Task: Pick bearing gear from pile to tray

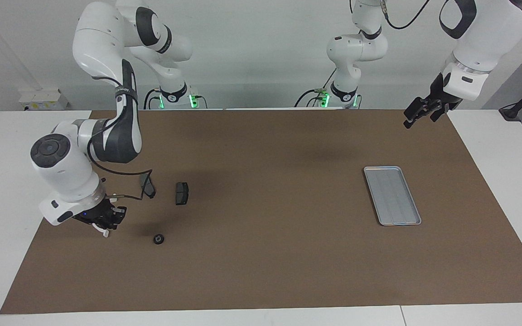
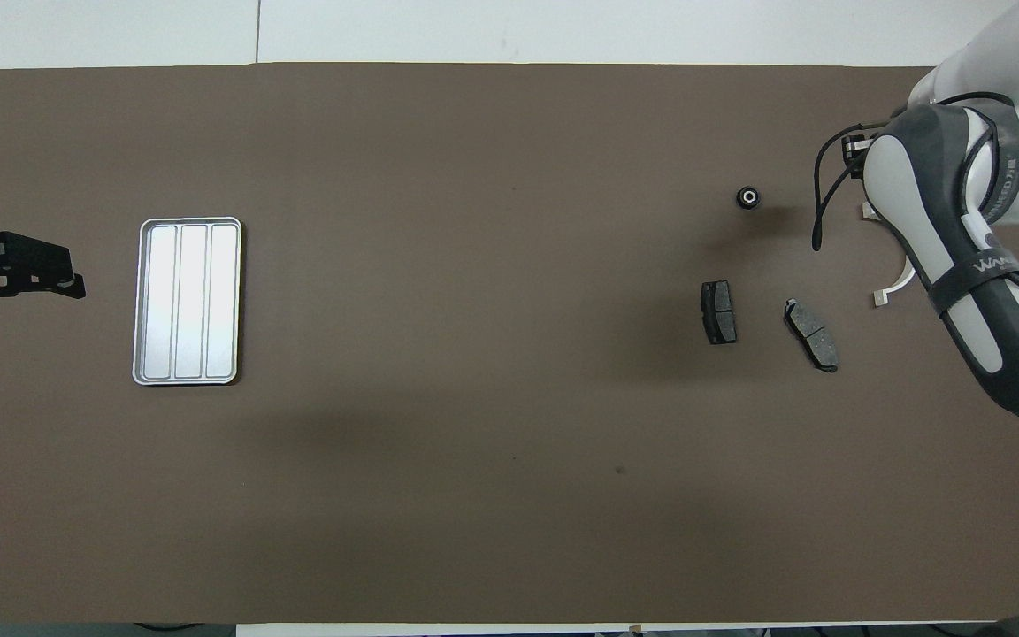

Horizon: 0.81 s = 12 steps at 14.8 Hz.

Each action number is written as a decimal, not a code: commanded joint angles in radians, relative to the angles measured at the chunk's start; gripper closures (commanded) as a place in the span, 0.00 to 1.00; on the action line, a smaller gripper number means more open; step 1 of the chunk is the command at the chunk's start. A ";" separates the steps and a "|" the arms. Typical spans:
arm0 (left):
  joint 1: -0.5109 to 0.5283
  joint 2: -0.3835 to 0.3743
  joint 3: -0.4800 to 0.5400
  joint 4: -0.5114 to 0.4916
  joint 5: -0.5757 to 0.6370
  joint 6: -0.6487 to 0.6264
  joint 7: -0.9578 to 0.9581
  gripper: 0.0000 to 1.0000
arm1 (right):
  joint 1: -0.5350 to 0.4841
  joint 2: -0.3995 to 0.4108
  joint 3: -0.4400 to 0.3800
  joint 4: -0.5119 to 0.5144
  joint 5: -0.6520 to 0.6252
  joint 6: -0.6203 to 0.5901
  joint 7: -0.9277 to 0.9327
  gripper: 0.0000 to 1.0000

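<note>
The pile lies at the right arm's end of the brown mat. It holds a small black round bearing (image 1: pixel 159 238) (image 2: pixel 747 197), two dark grey brake pads (image 1: pixel 181 193) (image 1: pixel 148 185) (image 2: pixel 718 311) (image 2: pixel 812 334), and a white half-ring bracket (image 1: pixel 105 233) (image 2: pixel 897 281). The bracket is mostly hidden under the right arm. My right gripper (image 1: pixel 107 224) is low over the bracket, beside the bearing and apart from it. The silver tray (image 1: pixel 392 195) (image 2: pixel 187 301) lies empty toward the left arm's end. My left gripper (image 1: pixel 420 115) (image 2: pixel 5 274) waits open in the air beside the tray.
A black cable (image 1: pixel 145 181) loops from the right arm over the mat. White table surface (image 1: pixel 505 149) borders the mat at both ends.
</note>
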 commanded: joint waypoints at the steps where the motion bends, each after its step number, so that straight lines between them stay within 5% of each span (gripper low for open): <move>1: 0.006 -0.017 -0.006 -0.005 0.005 -0.015 0.003 0.00 | -0.009 0.018 0.011 0.029 -0.015 -0.009 -0.006 1.00; 12: 0.006 -0.017 -0.006 -0.005 0.005 -0.013 0.003 0.00 | -0.006 0.028 0.013 0.110 -0.023 -0.066 -0.005 1.00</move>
